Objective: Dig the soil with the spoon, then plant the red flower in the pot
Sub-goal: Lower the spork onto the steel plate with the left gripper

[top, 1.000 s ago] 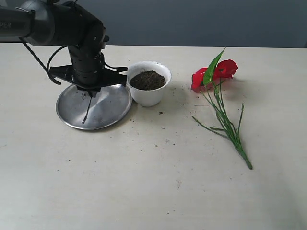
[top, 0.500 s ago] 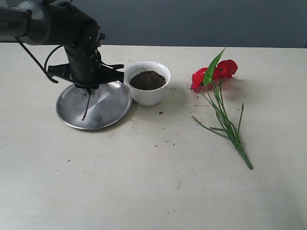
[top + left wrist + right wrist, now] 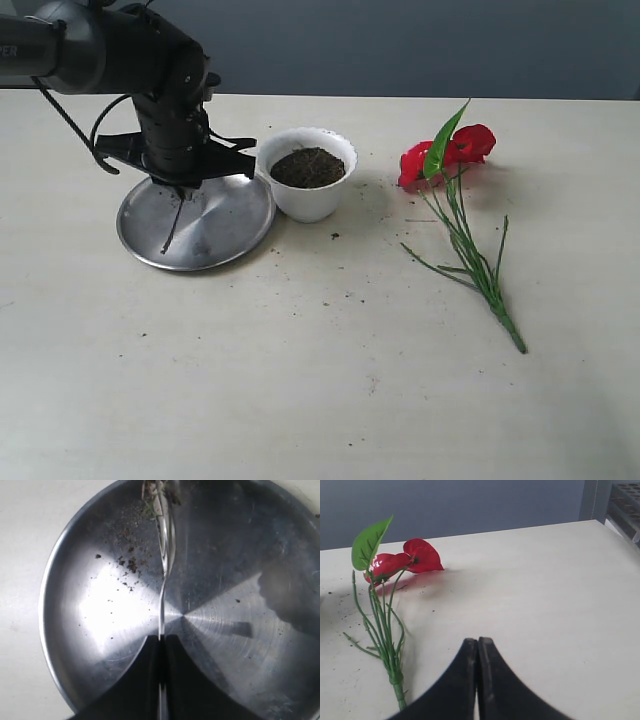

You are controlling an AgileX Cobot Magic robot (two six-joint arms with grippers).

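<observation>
Slowly the left gripper (image 3: 161, 642), pinching the slim shiny steel spoon (image 3: 166, 537) by its handle, is drifting leftward across the round steel plate (image 3: 225, 228), likely finishing the digging.

Left arm (image 3: 95, 48): comes in from the far left, wrist turned straight down. Left gripper (image 3: 180, 183): points downward, jaws pinched tight on the thin handle of a spoon (image 3: 166, 540), which sticks out beyond the fingertips. Right arm: outside the exterior view. Right gripper (image 3: 478, 642): jaws pressed together, nothing between them.
</observation>
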